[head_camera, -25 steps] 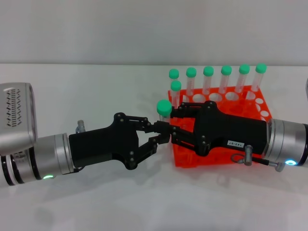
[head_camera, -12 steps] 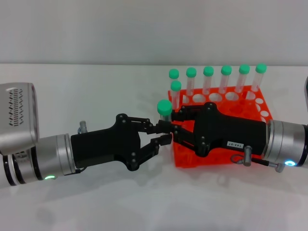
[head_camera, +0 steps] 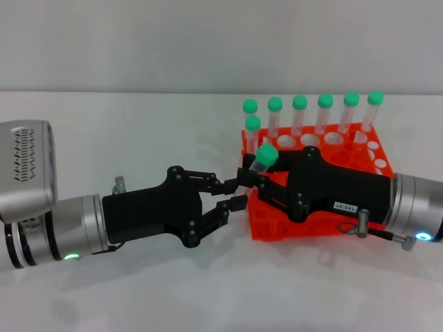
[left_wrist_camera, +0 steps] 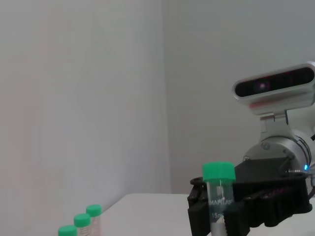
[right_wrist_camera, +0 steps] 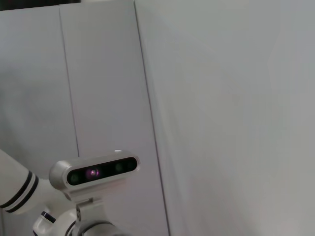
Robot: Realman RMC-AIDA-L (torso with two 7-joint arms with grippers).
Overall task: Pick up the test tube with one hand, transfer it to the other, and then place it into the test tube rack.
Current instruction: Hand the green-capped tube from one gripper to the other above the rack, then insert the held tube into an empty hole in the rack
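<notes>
The test tube [head_camera: 261, 161], clear with a green cap, is tilted and held in my right gripper [head_camera: 254, 178], the black one with a white label, which is shut on it. It hangs over the front left corner of the orange-red test tube rack [head_camera: 311, 225]. My left gripper [head_camera: 241, 192], black with a green light ring, is still closed on the lower part of the tube. The left wrist view shows the tube [left_wrist_camera: 218, 194] upright in the right gripper [left_wrist_camera: 246, 209].
Several identical green-capped tubes [head_camera: 300, 114] stand in the rack's back rows, and some show in the left wrist view [left_wrist_camera: 81, 223]. The white table [head_camera: 138, 131] extends left of the rack. The right wrist view shows only a wall and the left arm with its wrist camera [right_wrist_camera: 93, 172].
The tube, its lower end still between the left gripper's fingers, has tilted and moved right toward the rack with the right gripper. The left gripper's fingers have kept about the same gap and stayed in place.
</notes>
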